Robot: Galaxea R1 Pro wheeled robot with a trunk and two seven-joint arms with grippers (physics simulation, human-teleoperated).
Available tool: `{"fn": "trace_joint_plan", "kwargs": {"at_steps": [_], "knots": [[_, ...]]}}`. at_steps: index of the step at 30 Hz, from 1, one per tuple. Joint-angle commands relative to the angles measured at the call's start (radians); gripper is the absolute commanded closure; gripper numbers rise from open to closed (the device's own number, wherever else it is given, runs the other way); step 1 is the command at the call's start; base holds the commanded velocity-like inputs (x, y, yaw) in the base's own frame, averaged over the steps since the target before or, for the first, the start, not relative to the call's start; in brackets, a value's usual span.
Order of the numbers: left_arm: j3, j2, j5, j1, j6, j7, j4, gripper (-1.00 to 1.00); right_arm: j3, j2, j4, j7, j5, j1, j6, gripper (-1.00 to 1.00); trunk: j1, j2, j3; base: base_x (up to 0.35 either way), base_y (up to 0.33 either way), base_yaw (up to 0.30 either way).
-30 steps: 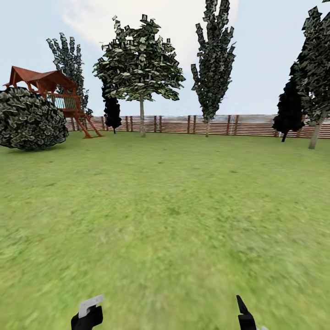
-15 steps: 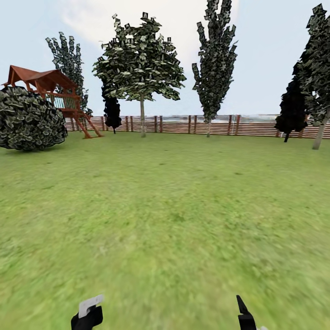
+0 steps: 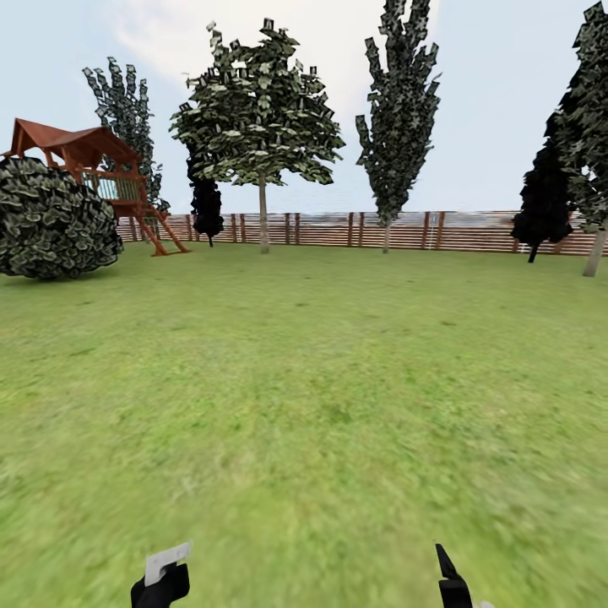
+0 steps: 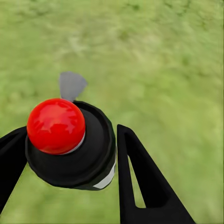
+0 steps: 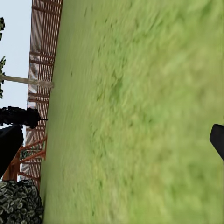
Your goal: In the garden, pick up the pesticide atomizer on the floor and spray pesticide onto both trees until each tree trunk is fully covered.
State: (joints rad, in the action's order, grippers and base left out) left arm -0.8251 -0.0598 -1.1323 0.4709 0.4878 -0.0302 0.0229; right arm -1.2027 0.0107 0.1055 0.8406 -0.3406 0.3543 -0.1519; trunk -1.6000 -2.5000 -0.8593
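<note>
The pesticide atomizer (image 4: 70, 140) has a black cap, a red ball top and a grey nozzle (image 4: 71, 85). My left gripper (image 4: 70, 144) is shut on it, one black finger on each side. In the head view the left gripper (image 3: 162, 583) sits at the bottom edge with the atomizer's grey part (image 3: 166, 561) sticking up. My right gripper (image 3: 454, 583) is low on the right; its fingertips (image 5: 217, 137) stand wide apart, open over bare grass. Far across the lawn, a broad-crowned tree (image 3: 257, 110) rises on a straight trunk (image 3: 263, 218). A second trunk (image 3: 595, 253) shows at the far right edge.
Green lawn (image 3: 304, 380) stretches to a brown slatted fence (image 3: 405, 230). A round bush (image 3: 55, 219) and a red-roofed play tower (image 3: 101, 173) stand at the left. A narrow tall tree (image 3: 397, 110) and dark cypress-like trees (image 3: 545, 198) line the fence.
The whole view has spread outward a little, with the bush drifting left and the right-hand trees drifting right: the camera has moved forward. Both grippers hold the same pose.
</note>
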Motion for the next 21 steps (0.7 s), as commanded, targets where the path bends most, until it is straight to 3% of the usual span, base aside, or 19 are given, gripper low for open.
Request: {"fn": "trace_joint_plan", "kwargs": {"at_steps": [1, 21], "knots": [[0.0, 0.0, 0.0, 0.0, 0.0, 0.0, 0.0, 1.0, 0.0, 0.0, 0.0, 0.0, 0.0, 0.0, 0.0, -1.0, 0.0, 0.0, 0.0, 0.323, 0.118, 0.0], [0.0, 0.0, 0.0, 0.0, 0.0, 0.001, 0.0, 1.0, 0.0, 0.0, -0.001, 0.0, 0.0, 0.0, 0.0, -1.0, 0.0, 0.0, 0.0, 0.322, 0.118, 0.0]]}}
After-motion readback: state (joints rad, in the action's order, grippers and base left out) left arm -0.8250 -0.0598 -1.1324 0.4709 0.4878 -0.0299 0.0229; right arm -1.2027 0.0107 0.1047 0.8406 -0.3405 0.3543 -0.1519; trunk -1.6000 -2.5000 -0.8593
